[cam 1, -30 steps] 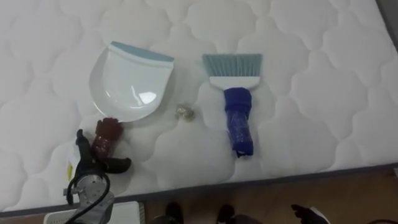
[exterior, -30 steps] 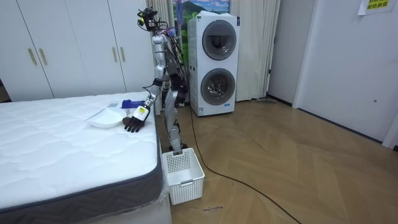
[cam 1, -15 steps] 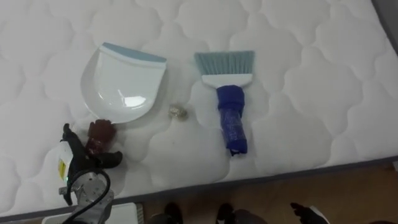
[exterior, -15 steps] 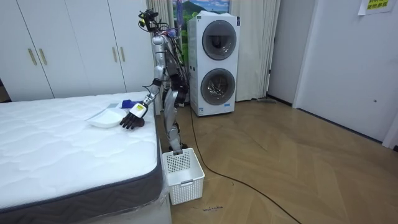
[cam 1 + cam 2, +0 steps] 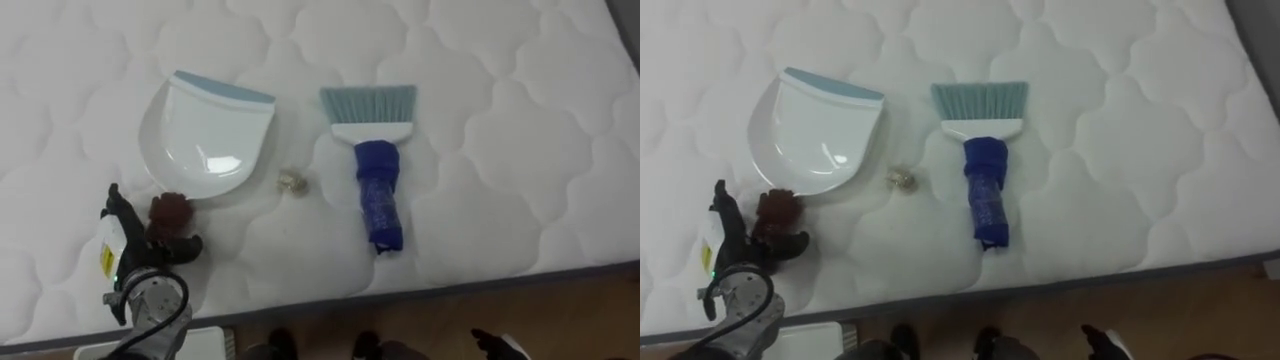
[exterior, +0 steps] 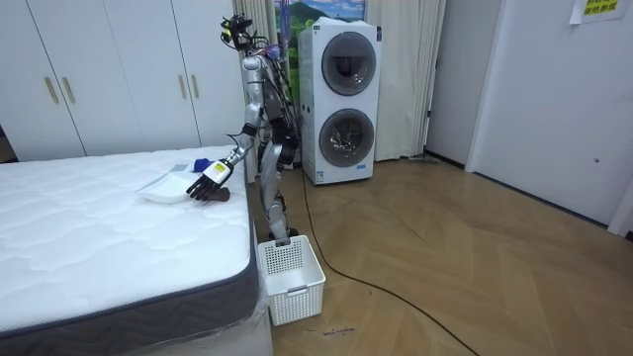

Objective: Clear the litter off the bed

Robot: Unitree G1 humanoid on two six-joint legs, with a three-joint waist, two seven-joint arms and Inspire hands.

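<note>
The left hand (image 5: 138,248) rests spread around the dustpan (image 5: 210,135) handle, not clenched. A glancing closure could shove the dustpan across the bed (image 5: 500,120), off the debris (image 5: 293,181).

No words or numbers can be made out anywhere. A small yellow label (image 5: 105,261) sits on the back of the left hand (image 5: 140,255) at the lower left of the eye views; it carries dark marks too small to read, and in the room view it shows as a bare yellow patch left of centre. In the upper right corner of the room view a yellow-green sign (image 6: 591,8) hangs on the white wall (image 6: 554,89), cut by the frame's edge, with dark print too fine to tell. The fronts of the stacked washing machines (image 6: 341,99), top centre, show no legible marking
</note>
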